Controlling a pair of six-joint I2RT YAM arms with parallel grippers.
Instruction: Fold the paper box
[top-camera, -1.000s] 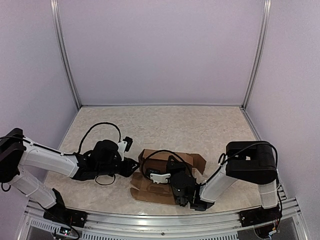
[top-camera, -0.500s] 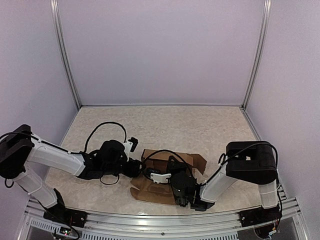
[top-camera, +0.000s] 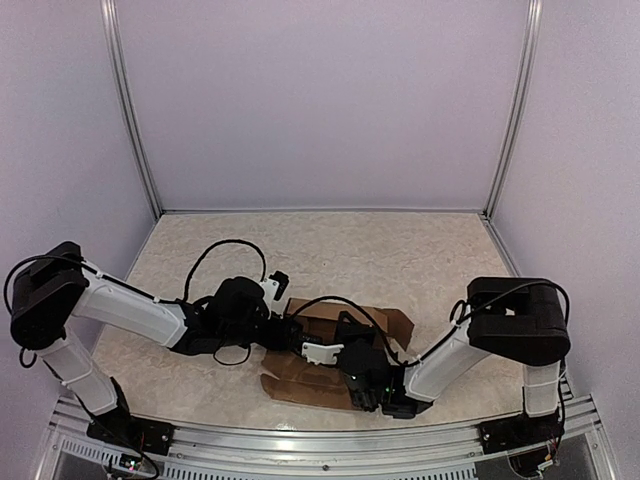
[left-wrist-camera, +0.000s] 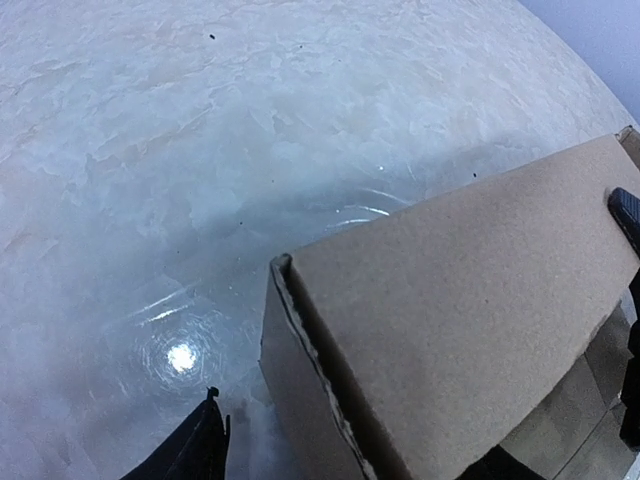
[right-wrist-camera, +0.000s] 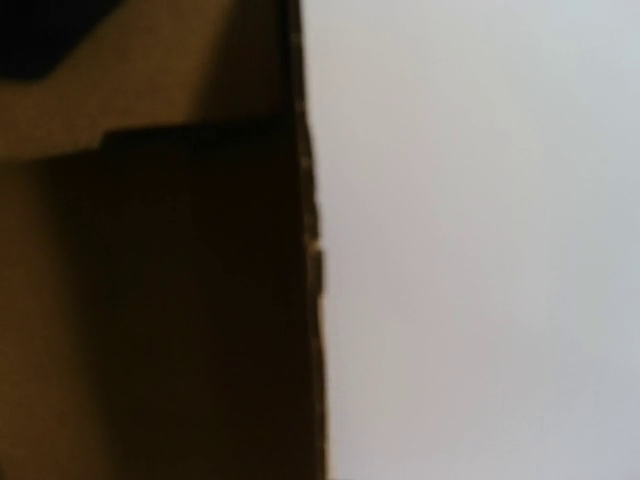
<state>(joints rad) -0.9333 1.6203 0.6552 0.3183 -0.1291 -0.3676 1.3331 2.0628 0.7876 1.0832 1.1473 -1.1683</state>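
Note:
The brown paper box (top-camera: 385, 322) lies near the table's front, partly folded, with a flat flap (top-camera: 290, 385) toward the near edge. My left gripper (top-camera: 288, 332) is at the box's left end. In the left wrist view its jaws stand wide apart astride the box's end wall (left-wrist-camera: 300, 400), one fingertip (left-wrist-camera: 205, 452) outside it on the table side. My right gripper (top-camera: 338, 348) is low over the box's middle and its jaws are hidden. The right wrist view is blurred, showing only dark cardboard (right-wrist-camera: 60, 140) close up and the pale wall.
The marbled tabletop (top-camera: 330, 250) stretches behind the box. Pale walls with metal posts (top-camera: 130, 120) enclose it. A metal rail (top-camera: 300, 440) runs along the near edge. A black cable (top-camera: 215, 250) loops above the left arm.
My left gripper has moved right across the table and now reaches the box's left end. My right gripper has stayed over the box, shifting only slightly.

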